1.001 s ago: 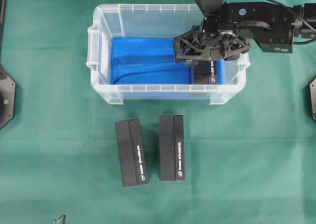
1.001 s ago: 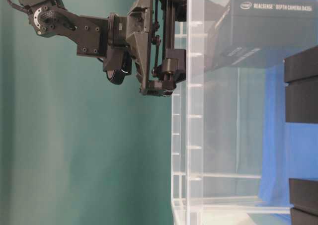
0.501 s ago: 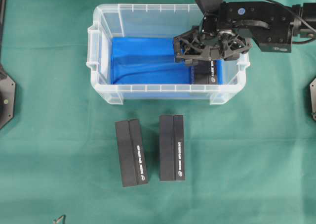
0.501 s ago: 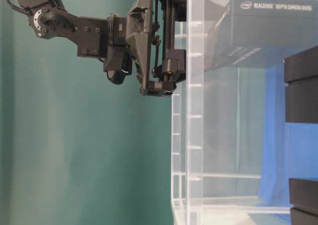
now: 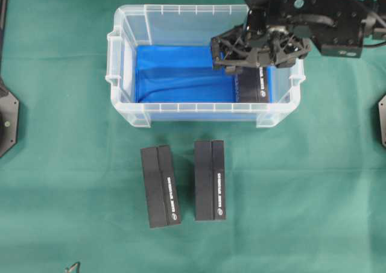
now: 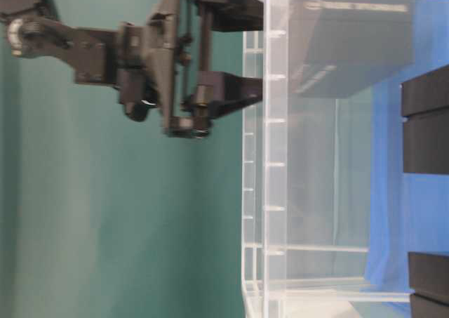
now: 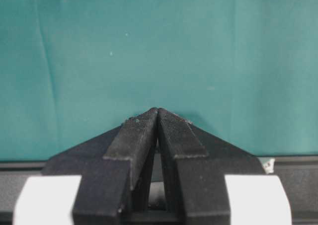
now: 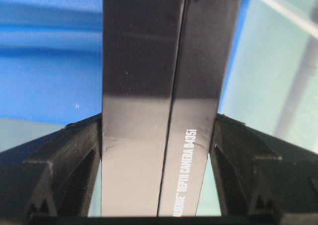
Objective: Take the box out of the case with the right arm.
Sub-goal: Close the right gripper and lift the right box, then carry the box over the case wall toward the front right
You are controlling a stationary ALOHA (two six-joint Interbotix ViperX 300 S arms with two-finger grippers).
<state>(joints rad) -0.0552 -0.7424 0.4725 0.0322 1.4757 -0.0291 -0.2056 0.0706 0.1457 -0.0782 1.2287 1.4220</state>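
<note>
Since a second ago, the right gripper point(image 5: 256, 47) has been lifting away from the blue lining, carrying the box point(image 8: 164, 101) up with it. Its fingers point(image 8: 64, 160) are clamping the box's two long sides, pressing against both faces. The box is hanging inside the case point(image 5: 123, 68), at its right end, close to the right wall and below the rim point(image 6: 270, 121). The case's left part is offering open room. The left gripper point(image 7: 157, 116) is resting closed over green cloth point(image 7: 149, 46). Two more boxes point(image 5: 160, 185) are lying on the table in front of the case.
</note>
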